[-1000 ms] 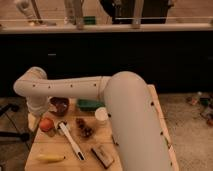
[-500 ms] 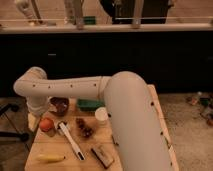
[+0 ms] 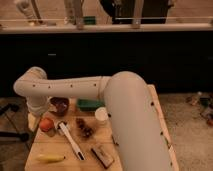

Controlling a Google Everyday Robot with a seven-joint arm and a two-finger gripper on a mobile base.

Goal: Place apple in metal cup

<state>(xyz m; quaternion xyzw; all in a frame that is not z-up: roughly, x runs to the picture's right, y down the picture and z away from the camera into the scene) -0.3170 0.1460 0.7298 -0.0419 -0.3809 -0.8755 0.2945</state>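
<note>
The apple (image 3: 46, 124) is small, round and red-orange. It sits on the wooden table (image 3: 55, 148) near its left edge. My arm reaches across from the right, bends at the far left and comes down. The gripper (image 3: 35, 120) is at the arm's end, just left of the apple and low by the table edge. A small pale round cup (image 3: 101, 115) stands upright at mid-table, right of the apple. A dark round bowl (image 3: 60, 105) stands just behind the apple. I cannot tell which of the two is metal.
A green bowl (image 3: 90, 105) is behind the pale cup. A dark brown knobbly cluster (image 3: 85, 128), a long white-and-black utensil (image 3: 70, 141), a yellow banana (image 3: 50, 158) and a brown block (image 3: 102, 155) lie toward the front. A dark counter runs behind the table.
</note>
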